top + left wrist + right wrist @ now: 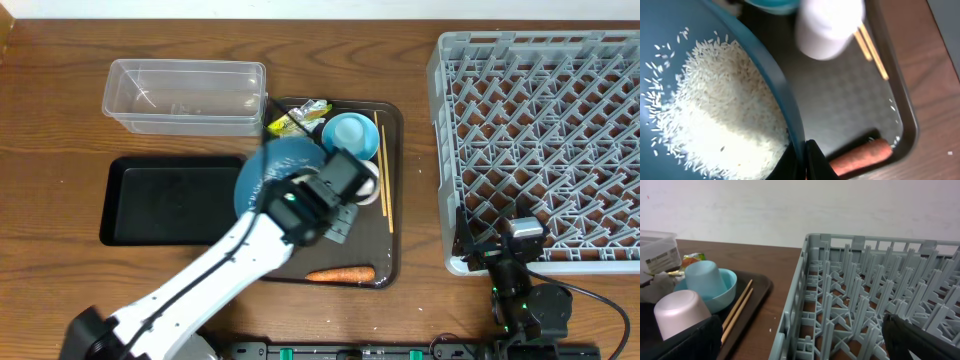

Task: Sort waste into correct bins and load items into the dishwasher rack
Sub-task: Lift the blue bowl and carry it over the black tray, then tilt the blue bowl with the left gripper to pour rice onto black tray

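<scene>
The rice [715, 115] lies heaped inside the dark-blue bowl [270, 175], piled towards the stretch of rim I hold, with stray grains up the wall. From that I judge the bowl is tipped towards me. My left pincer [807, 162] is closed narrow on the rim, one finger inside and one outside. An edge pinch is the only hold a bowl this wide allows, and it leaves the mouth free for pouring.

From overhead the bowl sits over the left edge of the brown serving tray [395, 200], its left side overlapping the black tray [170, 200]. That seems to me the likely place for the grains. The clear tub [185, 95] stands just behind.

On the serving tray are the white cup [827, 25], the chopsticks [384, 170], the light-blue bowl [350, 135], the wrapper [300, 117] and the carrot [340, 272] at the near edge.

My right pincer [797, 335] is spread wide and holds nothing. It waits at the near-left corner of the dishwasher rack [540, 140], well away from the pour.
</scene>
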{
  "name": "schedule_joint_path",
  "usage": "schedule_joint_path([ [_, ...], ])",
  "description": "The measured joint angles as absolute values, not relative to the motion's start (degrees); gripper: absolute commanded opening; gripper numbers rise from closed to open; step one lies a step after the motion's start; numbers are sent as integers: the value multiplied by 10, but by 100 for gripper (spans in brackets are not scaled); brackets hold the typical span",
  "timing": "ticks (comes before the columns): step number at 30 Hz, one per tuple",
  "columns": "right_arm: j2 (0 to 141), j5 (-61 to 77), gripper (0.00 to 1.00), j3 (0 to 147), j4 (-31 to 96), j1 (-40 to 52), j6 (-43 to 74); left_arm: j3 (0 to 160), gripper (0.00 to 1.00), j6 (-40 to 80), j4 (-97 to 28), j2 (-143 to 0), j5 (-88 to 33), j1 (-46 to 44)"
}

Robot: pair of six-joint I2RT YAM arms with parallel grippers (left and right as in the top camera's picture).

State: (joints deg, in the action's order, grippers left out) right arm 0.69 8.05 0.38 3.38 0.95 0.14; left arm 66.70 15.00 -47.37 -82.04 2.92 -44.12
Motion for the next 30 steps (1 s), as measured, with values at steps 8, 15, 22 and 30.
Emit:
schedule_joint_path([
  [8, 7, 81, 99, 4, 34, 10, 1, 667, 6, 150, -475, -790, 18, -338],
  [15, 7, 81, 99, 4, 34, 10, 1, 667, 6, 152, -463, -790, -31, -229],
  [22, 7, 81, 99, 4, 34, 10, 1, 667, 6, 149, -441, -790, -101, -141],
  [30, 7, 81, 99, 4, 34, 10, 1, 667, 6, 145, -432, -790, -215, -50],
])
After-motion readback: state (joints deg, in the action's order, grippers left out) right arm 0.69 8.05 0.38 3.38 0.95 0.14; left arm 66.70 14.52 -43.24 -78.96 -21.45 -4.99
